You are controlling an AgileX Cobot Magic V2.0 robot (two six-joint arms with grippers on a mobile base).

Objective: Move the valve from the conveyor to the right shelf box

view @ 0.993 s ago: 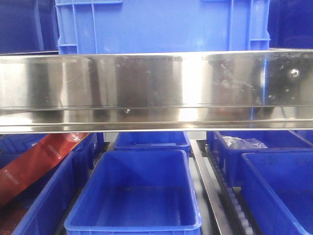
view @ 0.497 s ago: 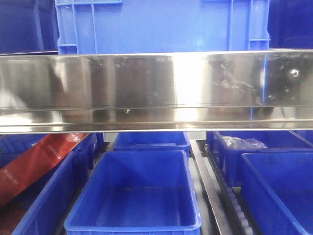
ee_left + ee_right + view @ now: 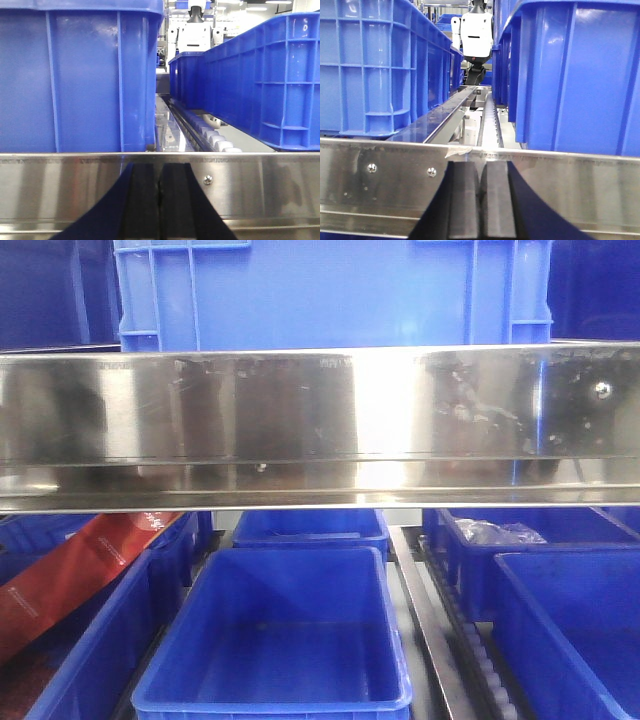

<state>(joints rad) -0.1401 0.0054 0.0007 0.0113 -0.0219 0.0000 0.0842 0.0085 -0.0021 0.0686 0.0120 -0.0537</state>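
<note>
Valve: not visible in any view, so appearance and place cannot be told. Right shelf noted as a mirror-bright steel beam, scuffed, with blue bins in rows below and a roller track between them. Left gripper clenched, pads touching, nothing between them, level with the beam's front edge. Right gripper likewise closed and empty.
</note>
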